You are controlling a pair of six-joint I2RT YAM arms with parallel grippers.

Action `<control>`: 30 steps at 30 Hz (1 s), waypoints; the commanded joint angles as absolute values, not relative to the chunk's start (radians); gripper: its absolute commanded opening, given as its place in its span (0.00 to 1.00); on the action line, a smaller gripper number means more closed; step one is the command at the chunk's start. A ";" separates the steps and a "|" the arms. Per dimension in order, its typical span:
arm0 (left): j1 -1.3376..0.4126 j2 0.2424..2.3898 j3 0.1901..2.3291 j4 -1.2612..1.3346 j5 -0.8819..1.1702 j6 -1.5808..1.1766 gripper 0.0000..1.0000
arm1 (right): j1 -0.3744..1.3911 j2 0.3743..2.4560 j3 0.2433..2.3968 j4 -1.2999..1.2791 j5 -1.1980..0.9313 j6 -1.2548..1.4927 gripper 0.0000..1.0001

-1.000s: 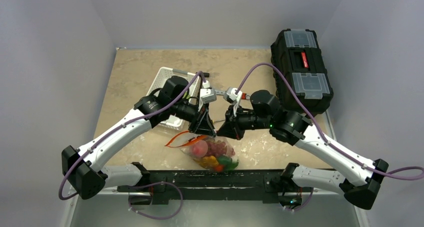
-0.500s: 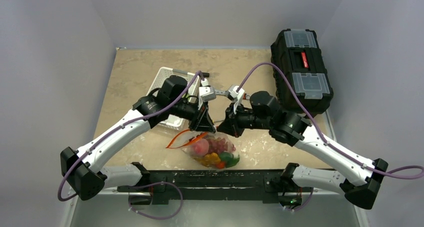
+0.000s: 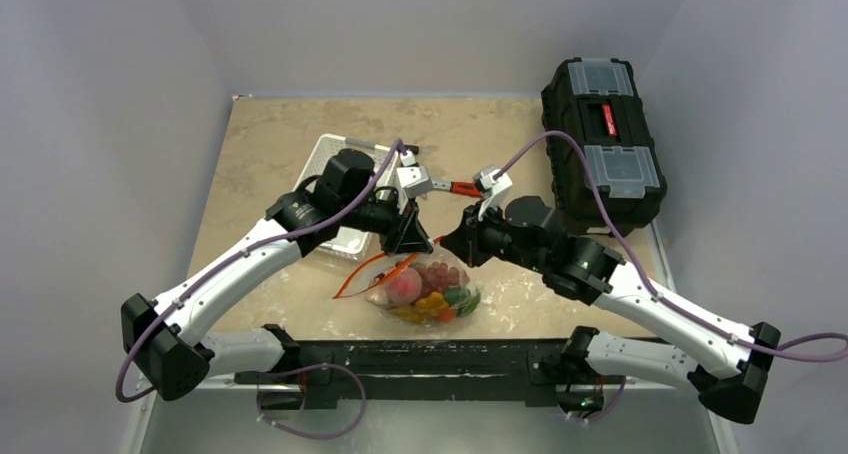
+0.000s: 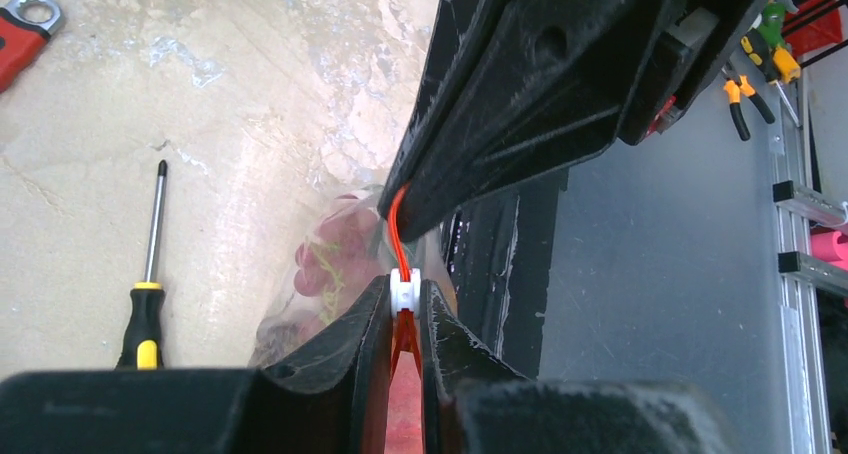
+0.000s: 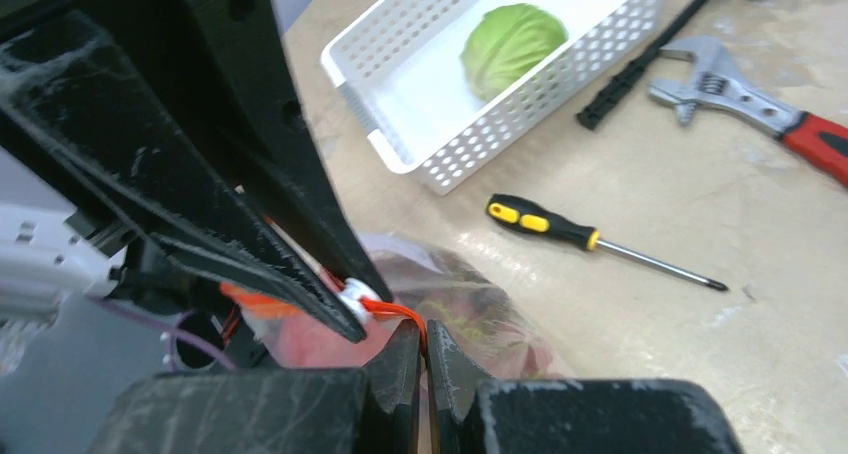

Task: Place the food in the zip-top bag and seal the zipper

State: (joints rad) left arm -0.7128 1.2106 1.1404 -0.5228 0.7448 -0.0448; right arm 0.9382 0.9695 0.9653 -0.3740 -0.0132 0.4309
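Note:
The clear zip-top bag (image 3: 430, 296) lies near the table's front edge. Inside it are a pink peach (image 3: 402, 286), dark grapes (image 3: 440, 274) and orange and green pieces. My left gripper (image 4: 403, 299) is shut on the white slider (image 4: 402, 290) of the red-orange zipper (image 4: 396, 224). Just beyond it my right gripper (image 5: 425, 339) is shut on the zipper strip (image 5: 398, 312), tip to tip with the left fingers (image 5: 220, 234). A green cabbage (image 5: 513, 36) sits in the white basket (image 5: 440, 154).
A black-and-yellow screwdriver (image 5: 560, 232) lies between the basket and the bag. A red-handled wrench (image 5: 760, 109) and a black tool lie further off. A black toolbox (image 3: 603, 139) stands at the back right. The black arm mount runs just in front of the bag.
The left jaws have narrowed onto the slider. The right wrist has turned and its fingers have moved a little toward the back of the table. The bag has shifted slightly up and to the right.

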 commanded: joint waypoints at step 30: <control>-0.718 1.185 1.175 -0.588 0.828 -0.023 0.00 | 0.889 0.969 1.035 -0.462 -0.269 0.226 0.52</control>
State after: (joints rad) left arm -0.7158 1.2133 1.1408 -0.6125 0.7795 -0.0406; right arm 0.9070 0.9405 0.9810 -0.4679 -0.0765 0.2920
